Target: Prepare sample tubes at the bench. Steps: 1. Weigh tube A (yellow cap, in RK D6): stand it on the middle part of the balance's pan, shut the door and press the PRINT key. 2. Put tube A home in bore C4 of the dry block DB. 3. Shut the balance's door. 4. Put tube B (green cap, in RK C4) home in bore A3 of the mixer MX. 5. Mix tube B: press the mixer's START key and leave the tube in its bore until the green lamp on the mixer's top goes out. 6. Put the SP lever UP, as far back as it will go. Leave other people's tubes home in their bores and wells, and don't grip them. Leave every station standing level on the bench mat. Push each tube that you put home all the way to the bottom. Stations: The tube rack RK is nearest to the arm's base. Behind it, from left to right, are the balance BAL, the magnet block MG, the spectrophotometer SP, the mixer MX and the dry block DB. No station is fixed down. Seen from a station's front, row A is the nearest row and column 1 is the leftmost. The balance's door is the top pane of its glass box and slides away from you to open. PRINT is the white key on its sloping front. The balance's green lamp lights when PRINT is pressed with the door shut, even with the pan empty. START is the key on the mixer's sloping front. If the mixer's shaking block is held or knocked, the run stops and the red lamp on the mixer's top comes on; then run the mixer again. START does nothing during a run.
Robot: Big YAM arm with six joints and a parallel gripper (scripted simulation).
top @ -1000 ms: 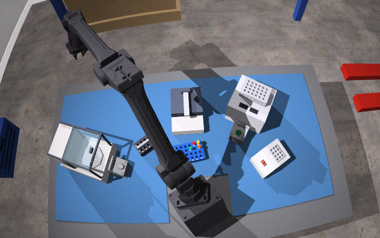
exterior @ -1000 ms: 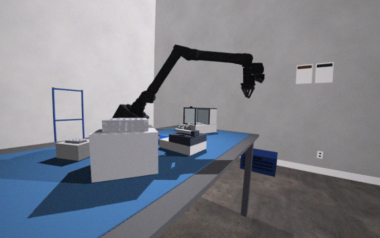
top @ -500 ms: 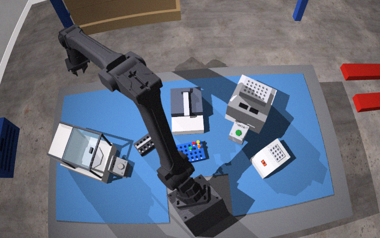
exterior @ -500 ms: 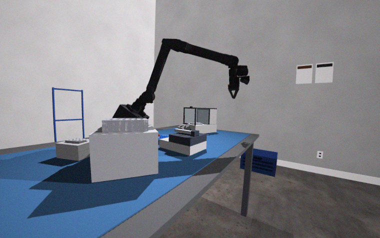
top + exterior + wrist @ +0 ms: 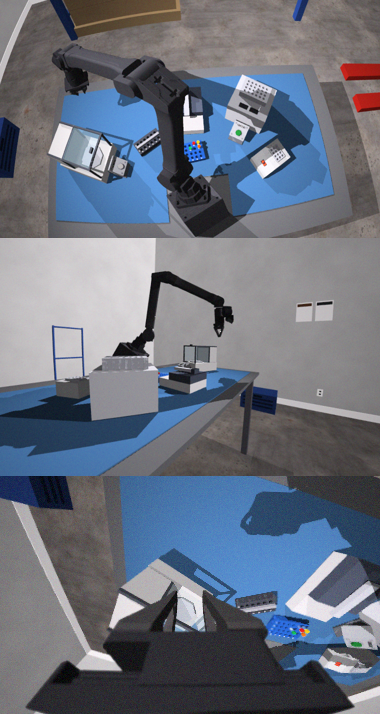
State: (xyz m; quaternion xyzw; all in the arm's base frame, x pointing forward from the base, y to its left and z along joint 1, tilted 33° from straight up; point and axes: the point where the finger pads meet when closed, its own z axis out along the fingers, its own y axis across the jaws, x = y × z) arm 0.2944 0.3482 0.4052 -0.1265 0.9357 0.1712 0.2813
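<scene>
Top view has us hanging the gripper [image 5: 77, 92] [image 5: 219, 334] [image 5: 189, 595], narrowly parted and empty, high beyond the balance [image 5: 57, 138] [image 5: 206, 366] [image 5: 145, 583], probably for clearance, while tube A [image 5: 197, 141] [image 5: 307, 631] is standing in the rack [image 5: 196, 153] [image 5: 163, 374] [image 5: 281, 626].

The black two-finger hand [image 5: 77, 93] [image 5: 219, 336] [image 5: 189, 595] has moved nearer to the white balance with the glass box [image 5: 56, 140] [image 5: 206, 366] [image 5: 145, 588], and it is a little lower. Its fingers are now closer together than one second ago. Behind the hand, the elbow of the black jointed arm [image 5: 171, 134] [image 5: 152, 305] has risen. From the top, this arm now covers part of the white and dark-grey spectrophotometer [image 5: 193, 124] [image 5: 182, 385] [image 5: 335, 583]. Farther from the hand, a shadow has come over the white dry block with the red mark [image 5: 265, 168] [image 5: 70, 387] [image 5: 327, 659].
</scene>
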